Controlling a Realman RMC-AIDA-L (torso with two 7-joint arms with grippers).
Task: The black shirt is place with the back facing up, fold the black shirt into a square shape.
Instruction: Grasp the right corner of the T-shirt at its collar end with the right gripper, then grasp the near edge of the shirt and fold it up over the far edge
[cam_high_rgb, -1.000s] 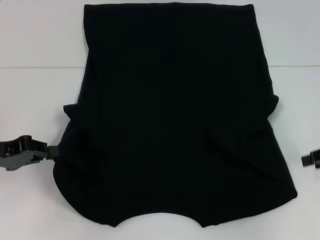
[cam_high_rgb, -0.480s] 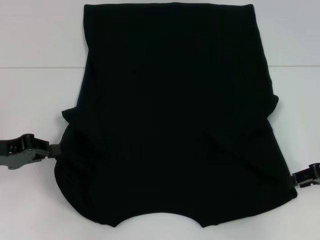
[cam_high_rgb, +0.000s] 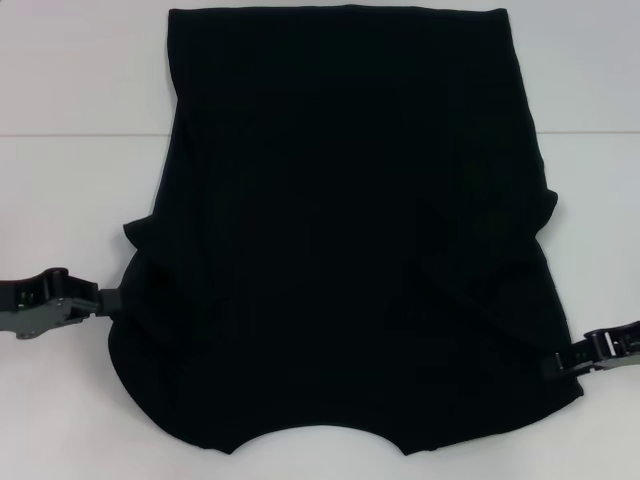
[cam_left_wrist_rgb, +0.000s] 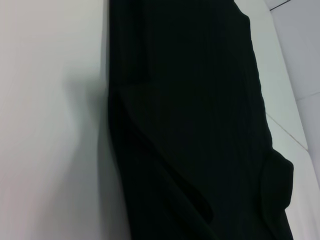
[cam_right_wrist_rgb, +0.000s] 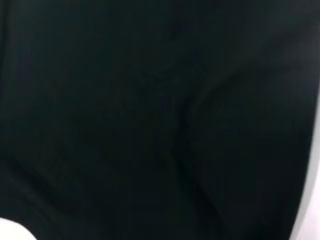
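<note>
Head view shows the black shirt (cam_high_rgb: 350, 230) spread flat on the white counter (cam_high_rgb: 70, 190), neckline curve at the near edge and hem at the far edge, both sleeves already turned inward over the body so the outline is a tapering panel; that layout suits a lengthwise fold next, I judge. The left hand (cam_high_rgb: 105, 300) sits at the shirt's near left edge, its tip touching the cloth by the folded sleeve; the right hand (cam_high_rgb: 553, 366) meets the near right edge, low on the counter; placed symmetrically like this, they look set to take both shoulder corners together; the left hand is already clenched on cloth; whether the right is clenched on cloth or released I cannot tell, since its dark tip merges with the fabric. Left wrist view adds what the head view flattens: the layered sleeve fold (cam_left_wrist_rgb: 165, 180) lying raised over the body, with bare counter just beside it; right wrist view is nearly all black cloth, showing only soft creases.
</note>
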